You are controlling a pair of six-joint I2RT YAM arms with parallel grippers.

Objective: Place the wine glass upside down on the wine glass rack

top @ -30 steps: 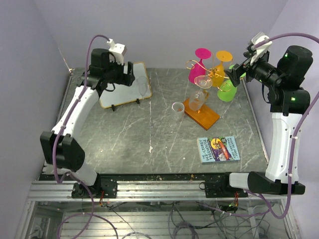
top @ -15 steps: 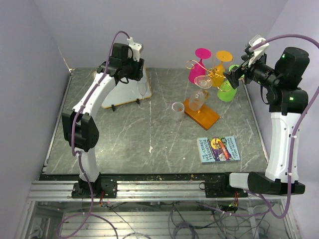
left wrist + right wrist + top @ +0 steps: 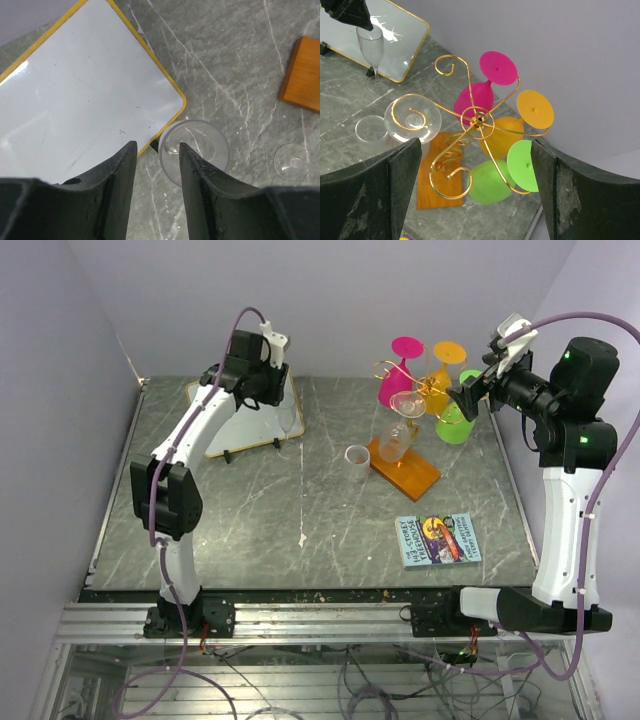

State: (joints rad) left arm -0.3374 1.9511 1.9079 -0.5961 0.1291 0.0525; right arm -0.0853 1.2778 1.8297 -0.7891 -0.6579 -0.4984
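Well to the left of the wine glass rack (image 3: 478,119), near the far edge of the counter (image 3: 300,510), a white board (image 3: 250,425) with a yellow frame leans on its stand. The wine glass (image 3: 370,45), clear and frosted, stands upright on the counter just beside the board's corner on the rack side. The left end effector (image 3: 156,147) hangs directly over it with its fingers (image 3: 115,190) partly parted. One finger overlaps the rim from above, and no clamp on the glass shows.

Between that glass and the rack, a small clear cup (image 3: 356,456) sits close to the rack's orange base (image 3: 410,472), on the straight line between them. A clear glass (image 3: 412,120) hangs upside down from the rack's near-left curl. A pink glass (image 3: 480,97), an orange glass (image 3: 502,135) and a green glass (image 3: 487,187) hang on the far and right sides. Two curls show only bare wire, one pointing left and one on the near side.

Nearer than the rack, a book (image 3: 438,538) lies flat, and broad bare counter spreads to the left of it. Right of the rack and above it, the right end effector (image 3: 475,145) is released, spread wide and holding nothing. The green glass hangs close to the counter's right edge.
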